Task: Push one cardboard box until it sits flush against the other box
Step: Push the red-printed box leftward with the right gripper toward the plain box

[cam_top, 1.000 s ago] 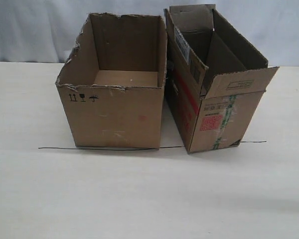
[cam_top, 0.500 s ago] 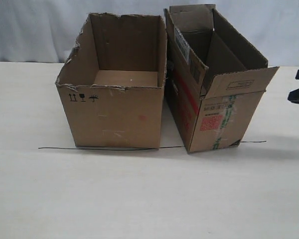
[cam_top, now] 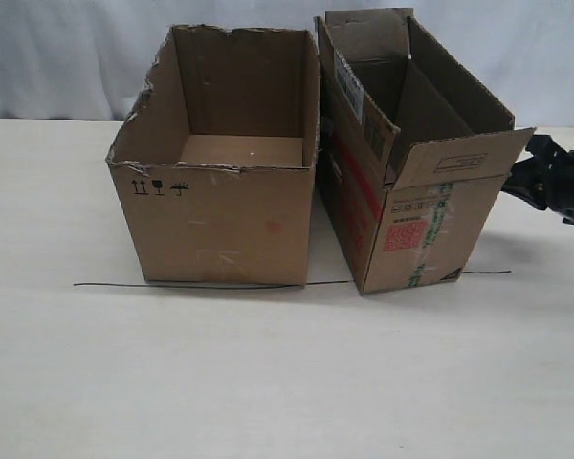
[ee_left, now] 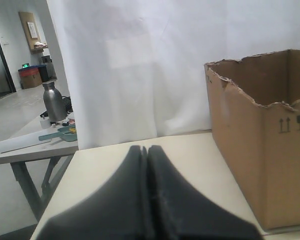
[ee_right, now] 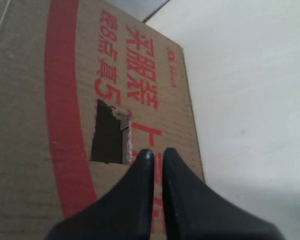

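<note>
R gripper (ee_right: 154, 155), fingers pressed together, is just beside the cardboard box (cam_top: 416, 225), on the side away from the other box (cam_top: 220, 220); can't tell if touching. I'd push low & slow near the front end, where the gap to the other box is widest, so nothing tips. L gripper (ee_left: 144, 148), also pressed together, sits off the other box's left. The cardboard box: red square print & green-striped tape in front, red stripe along the side, open flaps at the back, nearly meeting the other box.
</note>
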`<act>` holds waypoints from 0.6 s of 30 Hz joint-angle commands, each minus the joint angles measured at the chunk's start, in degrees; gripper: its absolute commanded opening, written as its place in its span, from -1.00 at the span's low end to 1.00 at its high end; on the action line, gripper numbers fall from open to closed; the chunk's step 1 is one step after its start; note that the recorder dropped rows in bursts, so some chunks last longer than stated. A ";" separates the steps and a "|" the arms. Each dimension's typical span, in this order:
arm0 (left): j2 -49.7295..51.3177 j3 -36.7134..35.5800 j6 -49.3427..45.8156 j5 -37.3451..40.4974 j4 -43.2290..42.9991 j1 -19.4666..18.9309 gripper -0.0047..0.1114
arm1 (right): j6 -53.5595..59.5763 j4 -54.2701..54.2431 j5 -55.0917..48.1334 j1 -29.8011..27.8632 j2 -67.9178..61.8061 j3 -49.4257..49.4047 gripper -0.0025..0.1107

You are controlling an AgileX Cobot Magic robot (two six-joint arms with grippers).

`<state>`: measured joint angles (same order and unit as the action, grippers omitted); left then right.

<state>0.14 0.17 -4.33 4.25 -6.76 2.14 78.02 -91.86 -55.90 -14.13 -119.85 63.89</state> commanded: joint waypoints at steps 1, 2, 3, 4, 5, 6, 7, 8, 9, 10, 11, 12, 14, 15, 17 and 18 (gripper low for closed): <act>-0.14 -0.17 0.19 -0.27 0.00 -0.07 -0.92 | 0.83 -0.83 -1.60 2.64 -0.52 0.73 -0.87; -0.14 -0.17 0.19 -0.27 0.00 -0.07 -0.92 | 0.83 -0.83 -1.60 3.15 -0.52 0.73 -0.87; -0.14 -0.17 0.19 -0.27 0.00 -0.07 -0.92 | 0.83 -0.83 -1.92 3.77 -0.52 0.73 -0.87; -0.14 -0.17 0.19 -0.27 0.00 -0.07 -0.92 | 0.83 -0.83 -2.37 4.25 -0.52 0.73 -0.87; -0.14 -0.17 0.19 -0.27 0.00 -0.07 -0.92 | 0.83 -0.83 -2.75 4.68 -0.52 0.73 -0.87; -0.14 -0.17 0.19 -0.27 0.00 -0.07 -0.92 | 0.83 -0.83 -2.90 4.95 -0.52 0.73 -0.87; -0.14 -0.17 0.19 -0.27 0.00 -0.07 -0.92 | 0.83 -0.83 -3.32 5.22 -0.52 0.73 -0.87; -0.14 -0.17 0.19 -0.27 0.00 -0.07 -0.92 | 0.83 -0.83 -3.43 5.47 -0.52 0.73 -0.87; -0.14 -0.17 0.19 -0.27 0.00 -0.07 -0.92 | 0.83 -0.83 -3.53 5.46 -0.52 0.73 -0.87; -0.14 -0.17 0.19 -0.27 0.00 -0.07 -0.92 | 0.83 -0.83 -4.06 5.59 -0.52 0.73 -0.87; -0.14 -0.17 0.19 -0.27 0.00 -0.07 -0.92 | 0.83 -0.83 -4.33 5.59 -0.52 0.73 -0.87; -0.14 -0.17 0.19 -0.27 -0.14 -0.07 -0.92 | 0.83 -0.83 -4.73 5.59 -0.52 0.73 -0.87; -0.14 -0.17 0.19 -0.27 -0.14 -0.07 -0.92 | 0.83 -0.83 -5.15 5.59 -0.52 0.73 -0.87; -0.14 -0.17 0.19 -0.27 -0.14 -0.07 -0.92 | 0.83 -0.83 -5.15 5.59 -0.52 0.73 -0.87; -0.14 -0.17 0.19 -0.27 -0.14 -0.07 -0.92 | 0.83 -0.83 -5.15 5.59 -0.52 0.73 -0.87; -0.14 -0.17 0.19 -0.27 -0.14 -0.07 -0.92 | 0.83 -0.83 -5.15 5.59 -0.52 0.73 -0.87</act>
<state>0.14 0.17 -4.33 4.25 -6.76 2.14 78.16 -92.24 -60.01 -8.73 -120.27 64.27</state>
